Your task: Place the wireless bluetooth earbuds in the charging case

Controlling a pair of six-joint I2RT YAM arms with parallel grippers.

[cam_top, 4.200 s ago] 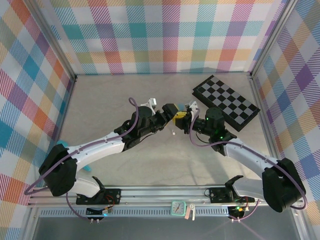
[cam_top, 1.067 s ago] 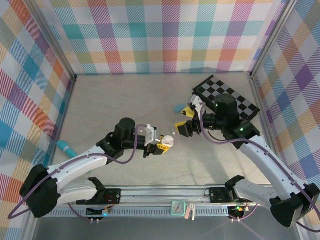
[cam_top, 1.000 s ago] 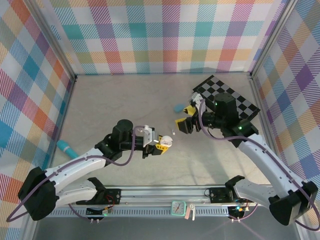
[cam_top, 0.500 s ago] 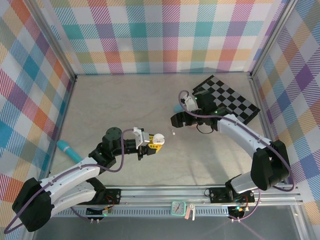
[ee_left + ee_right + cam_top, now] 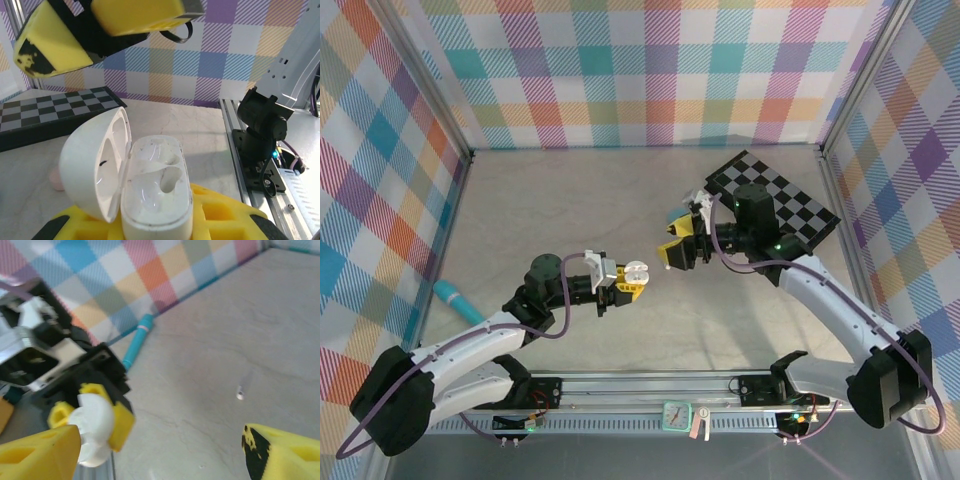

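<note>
My left gripper (image 5: pixel 631 277) is shut on an open white charging case (image 5: pixel 156 197), held upright between its yellow fingers with the lid (image 5: pixel 95 160) swung to the left. One well inside the case shows as a pale hollow. My right gripper (image 5: pixel 677 247) hangs open just right of and above the case, with nothing between its yellow fingers (image 5: pixel 35 455). One tiny white earbud (image 5: pixel 240 392) lies on the table below the right gripper. In the right wrist view the held case (image 5: pixel 95 432) sits at lower left. Behind the lid a small pink piece (image 5: pixel 56 180) rests on the table.
A black checkerboard (image 5: pixel 775 205) lies at the back right. A teal case (image 5: pixel 672 216) peeks out behind the right gripper. By the left wall lies a teal pen-like stick (image 5: pixel 455 297). Plaid walls close the table on three sides, and a metal rail (image 5: pixel 650 385) runs along the front.
My left gripper has closed on the case and moved toward the front. The right arm has swung about near the teal case and now hovers close above the held case, jaws much wider.
</note>
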